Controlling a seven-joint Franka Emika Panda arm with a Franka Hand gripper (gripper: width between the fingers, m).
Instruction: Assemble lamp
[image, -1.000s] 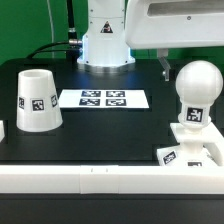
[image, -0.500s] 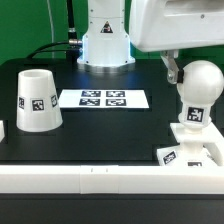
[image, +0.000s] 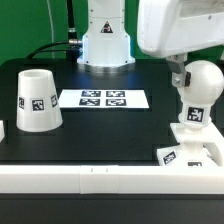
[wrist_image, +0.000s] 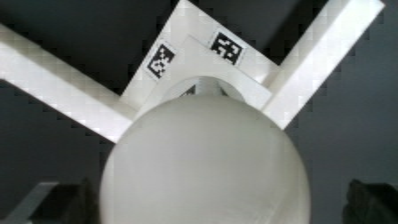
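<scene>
The lamp's round white bulb (image: 201, 82) stands upright by its neck on the flat square base (image: 192, 152) at the exterior view's right. The tapered white shade (image: 37, 98) stands apart at the exterior view's left, wide end down. My gripper (image: 185, 72) is at the bulb's upper part, one dark finger (image: 179, 75) beside it. In the wrist view the bulb (wrist_image: 205, 150) fills the space between my two dark fingers (wrist_image: 54, 200), which stand apart on either side of it; whether they touch it I cannot tell. The tagged base (wrist_image: 196, 60) lies beyond.
The marker board (image: 103, 99) lies flat on the black table between the shade and the bulb. A white wall (image: 100, 181) runs along the table's front edge. The arm's white pedestal (image: 105, 40) stands at the back.
My gripper has turned in place at the bulb's upper part. The bulb, base and shade have not moved.
</scene>
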